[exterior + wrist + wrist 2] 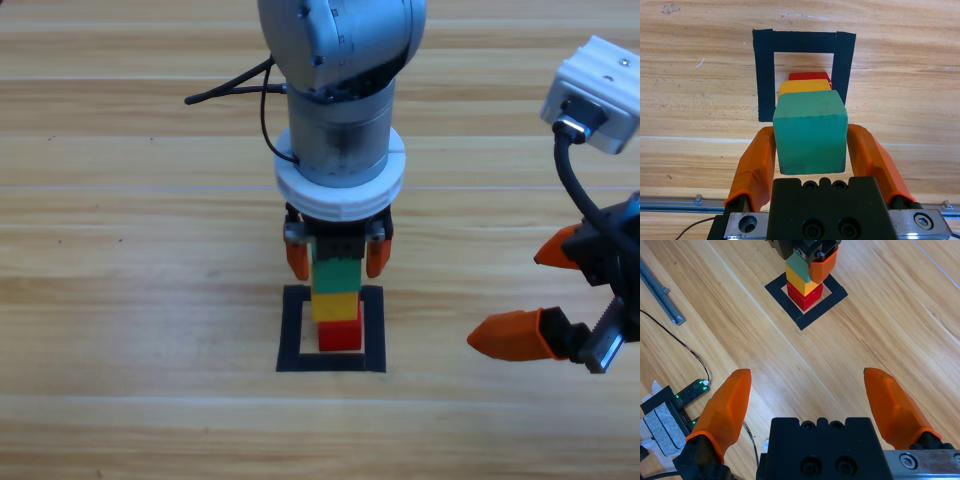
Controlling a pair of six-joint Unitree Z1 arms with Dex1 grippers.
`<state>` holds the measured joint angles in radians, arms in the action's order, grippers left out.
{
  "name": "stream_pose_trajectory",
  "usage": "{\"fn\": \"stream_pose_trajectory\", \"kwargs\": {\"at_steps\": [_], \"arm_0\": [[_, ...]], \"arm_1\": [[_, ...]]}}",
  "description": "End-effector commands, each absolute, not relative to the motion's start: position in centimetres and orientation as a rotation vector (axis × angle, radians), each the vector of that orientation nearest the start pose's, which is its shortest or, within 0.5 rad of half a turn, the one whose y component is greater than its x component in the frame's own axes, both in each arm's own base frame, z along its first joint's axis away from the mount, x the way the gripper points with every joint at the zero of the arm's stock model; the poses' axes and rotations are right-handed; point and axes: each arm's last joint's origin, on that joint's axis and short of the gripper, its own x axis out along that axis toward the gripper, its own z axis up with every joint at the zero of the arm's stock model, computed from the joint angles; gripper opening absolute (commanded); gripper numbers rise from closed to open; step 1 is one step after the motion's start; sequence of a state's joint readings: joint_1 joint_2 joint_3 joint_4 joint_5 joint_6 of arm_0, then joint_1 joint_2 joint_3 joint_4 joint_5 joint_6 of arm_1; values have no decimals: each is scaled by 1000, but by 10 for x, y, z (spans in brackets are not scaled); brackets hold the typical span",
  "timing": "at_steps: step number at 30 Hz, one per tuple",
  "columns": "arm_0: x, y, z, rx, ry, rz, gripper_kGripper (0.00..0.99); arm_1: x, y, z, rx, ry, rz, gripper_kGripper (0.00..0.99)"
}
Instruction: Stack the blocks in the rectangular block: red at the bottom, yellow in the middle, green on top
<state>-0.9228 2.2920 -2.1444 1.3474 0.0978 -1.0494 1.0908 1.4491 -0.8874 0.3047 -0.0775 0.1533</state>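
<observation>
Inside the black tape outline, the rectangular block [292,330] [800,41], stands a stack: red cube [340,335] at the bottom, yellow cube [337,305] on it, teal-green cube [337,272] [810,135] on top. My left gripper [336,262] [810,130] comes straight down over the stack, its orange jaws open a little on both sides of the green cube. The right wrist view shows the same stack [801,282] in the tape outline [790,302] farther off. At the right edge of the table my right gripper [506,300] [807,372] hangs open with nothing in it.
A black cable [225,92] trails behind the left arm. A cable and a small board with green lights [692,390] lie on the table in the right wrist view. A metal rail [670,204] runs along the table's edge behind the left gripper.
</observation>
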Motion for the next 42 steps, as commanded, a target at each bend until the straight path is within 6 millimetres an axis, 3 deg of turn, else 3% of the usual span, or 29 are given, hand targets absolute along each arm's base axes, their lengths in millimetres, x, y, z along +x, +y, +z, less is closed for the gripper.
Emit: {"fn": "stream_pose_trajectory", "kwargs": {"at_steps": [1, 5, 6, 8, 14, 19, 25, 31, 36, 42], "arm_0": [[279, -374, 267, -77, 1439, 87, 597], [277, -371, 278, -88, 1421, 76, 630], [275, -369, 285, -99, 1411, 66, 686], [272, -364, 303, -127, 1382, 42, 831], [248, -339, 364, -178, 1258, -19, 957], [201, -310, 417, -178, 1113, -85, 990], [128, -272, 448, -73, 921, -168, 990], [95, -196, 429, 56, 773, -315, 990], [70, -124, 373, 112, 613, -492, 990], [60, -78, 314, 100, 481, -609, 990]], "arm_1": [[107, 208, 300, -346, 772, 901, 990], [107, 207, 301, -346, 770, 902, 990], [107, 207, 301, -345, 770, 902, 990], [107, 207, 301, -344, 769, 902, 990], [107, 206, 301, -342, 767, 903, 990], [107, 206, 302, -340, 765, 901, 990], [106, 206, 302, -341, 764, 905, 990], [106, 205, 302, -339, 763, 905, 990], [106, 205, 303, -339, 761, 906, 990], [106, 205, 303, -339, 761, 906, 990]]}}
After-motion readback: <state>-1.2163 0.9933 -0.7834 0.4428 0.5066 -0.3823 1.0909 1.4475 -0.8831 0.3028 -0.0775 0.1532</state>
